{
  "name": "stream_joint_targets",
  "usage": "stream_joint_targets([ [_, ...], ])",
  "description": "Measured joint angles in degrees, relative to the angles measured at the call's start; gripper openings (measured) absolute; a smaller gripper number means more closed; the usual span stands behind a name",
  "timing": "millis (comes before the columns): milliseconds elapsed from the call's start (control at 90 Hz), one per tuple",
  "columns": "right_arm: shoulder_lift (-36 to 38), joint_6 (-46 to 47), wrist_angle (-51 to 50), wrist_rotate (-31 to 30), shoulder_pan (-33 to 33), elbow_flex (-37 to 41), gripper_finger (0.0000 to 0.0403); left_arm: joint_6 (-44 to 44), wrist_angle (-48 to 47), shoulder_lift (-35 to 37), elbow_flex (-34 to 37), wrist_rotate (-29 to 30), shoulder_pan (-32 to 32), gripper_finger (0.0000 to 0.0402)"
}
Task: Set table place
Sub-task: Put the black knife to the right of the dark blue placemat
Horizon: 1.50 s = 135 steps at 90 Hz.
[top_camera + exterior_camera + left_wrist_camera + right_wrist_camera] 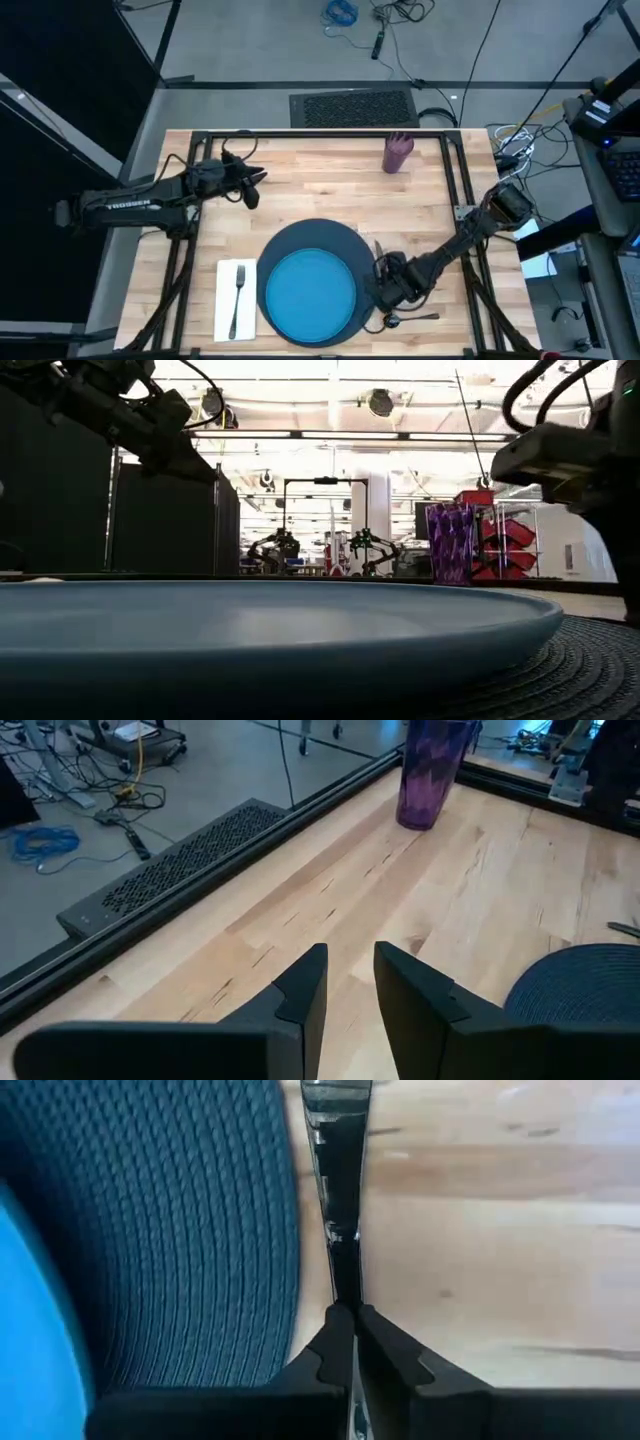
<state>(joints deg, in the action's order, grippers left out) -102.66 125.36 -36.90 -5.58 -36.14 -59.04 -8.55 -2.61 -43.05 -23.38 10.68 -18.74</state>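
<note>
A bright blue plate [308, 295] sits on the dark round charger [340, 235] near the table's front edge. To their left a dark fork [238, 290] lies on a white napkin [226, 300]. At the charger's right rim, my right gripper [385, 283] is shut on a dark knife [340, 1230]. A spoon [412, 317] lies on the wood just in front of that gripper. The purple cup [398, 152] stands upright at the far edge. My left gripper [252, 188] hovers open over the far left of the table, with nothing between its fingers. My right gripper pinches the knife between its two fingertips [325, 1342], on the narrow stretch [345, 1285] near the knife's middle. The fingers slant down from the table's right. The knife runs past them toward the far edge, along the charger's rim [285, 1230]. Whether it rests on the wood cannot be told.
Bare planks [300, 190] stretch between the charger and the far edge. A black metal frame [320, 133] runs along the table's edges. Cables and a floor grille [352, 105] lie beyond the far edge, and equipment stands off the right side.
</note>
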Motion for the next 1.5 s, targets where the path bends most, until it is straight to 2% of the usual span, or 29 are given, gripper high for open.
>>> stream_joint_targets([
  [156, -0.3, 0.0, 2.4, -0.1, -0.1, 0.0, 0.0, 0.0, 0.2, 0.0, 0.0, -0.2, 0.0, 0.0072],
  [778, -0.3, -0.2, -2.6, -2.1, 0.0, -0.1, 0.0, 0.0, 0.2, 0.0, 0.0, -0.2, 0.0, 0.0072],
  [1256, -0.2, -0.6, -2.2, -2.5, -0.9, 0.0, 0.0, 0.0, 0.2, 0.0, 0.0, -0.2, 0.0, 0.0072],
  [1500, -0.2, -0.7, -2.0, -2.3, -0.9, 0.0, 0.0025, 0.0, 0.2, 0.0, 0.0, -0.3, 0.0, 0.0072],
])
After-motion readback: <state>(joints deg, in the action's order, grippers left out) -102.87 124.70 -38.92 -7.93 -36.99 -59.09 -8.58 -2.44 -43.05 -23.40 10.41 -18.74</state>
